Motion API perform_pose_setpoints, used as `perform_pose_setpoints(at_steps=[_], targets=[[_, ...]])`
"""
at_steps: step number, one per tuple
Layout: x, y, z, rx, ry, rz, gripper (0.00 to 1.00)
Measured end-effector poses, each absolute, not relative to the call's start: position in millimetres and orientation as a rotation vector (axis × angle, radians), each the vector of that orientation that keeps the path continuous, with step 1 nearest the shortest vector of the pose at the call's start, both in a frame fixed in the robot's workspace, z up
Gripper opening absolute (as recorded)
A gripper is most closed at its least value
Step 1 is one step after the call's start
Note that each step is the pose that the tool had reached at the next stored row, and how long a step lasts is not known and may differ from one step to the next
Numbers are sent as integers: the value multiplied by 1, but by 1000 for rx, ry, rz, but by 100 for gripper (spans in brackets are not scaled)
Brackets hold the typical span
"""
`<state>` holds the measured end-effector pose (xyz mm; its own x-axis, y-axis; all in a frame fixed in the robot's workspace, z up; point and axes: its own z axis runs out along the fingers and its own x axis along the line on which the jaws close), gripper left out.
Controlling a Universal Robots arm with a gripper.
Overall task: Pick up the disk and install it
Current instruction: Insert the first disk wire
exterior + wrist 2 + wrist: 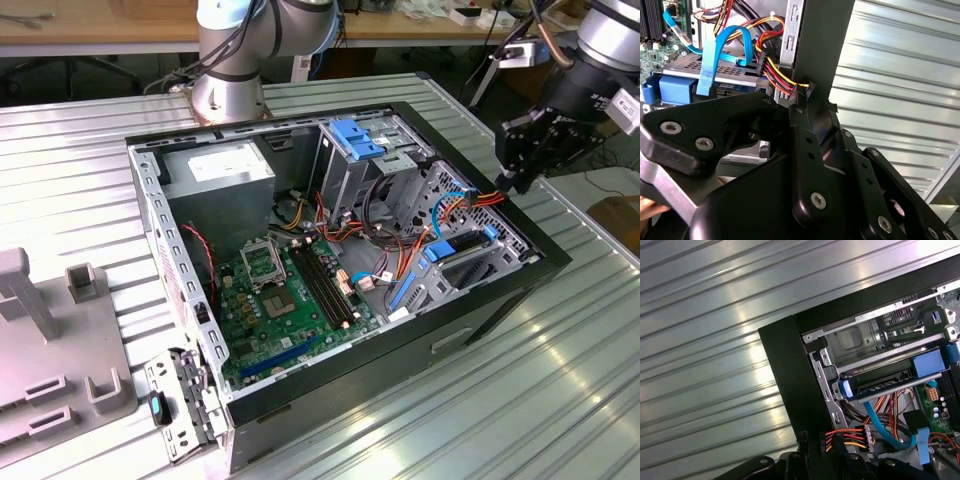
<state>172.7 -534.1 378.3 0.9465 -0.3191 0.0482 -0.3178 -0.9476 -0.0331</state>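
The end effector [511, 184] is part open at the power plug [807, 91] at the case [790, 370] rim; the disk [880, 379] sits slotted inside. A hard pull could strain the wires [780, 75] or lose the plug.

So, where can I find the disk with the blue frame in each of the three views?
Exterior view: the disk lies inside the computer case, near its wall on the exterior view's right.
Second wrist view: the disk sits under the light blue flat cable.
First wrist view: the disk sits beside the black case wall.
Shared landmark: the red and yellow wire bundle.
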Motion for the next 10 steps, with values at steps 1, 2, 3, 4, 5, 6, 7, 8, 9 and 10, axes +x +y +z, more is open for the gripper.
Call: perform_pose_setpoints(at_steps=[1, 2, 3, 4, 5, 6, 7, 8, 9, 10], targets=[[171, -534, 378, -3073, 503, -93, 32], [170, -534, 377, -3071, 502, -103, 32], [169, -534, 377, -3069, 500, -122, 32], [168, -534, 376, -3066, 500, -135, 32], [167, -534, 375, -3065, 499, -146, 32], [167, -534, 374, -3064, 499, -147, 32], [167, -534, 373, -3064, 499, -149, 32], [167, -534, 372, -3063, 499, -150, 32], [166, -534, 371, -3061, 496, -151, 32], [165, -534, 371, -3059, 493, -152, 32]])
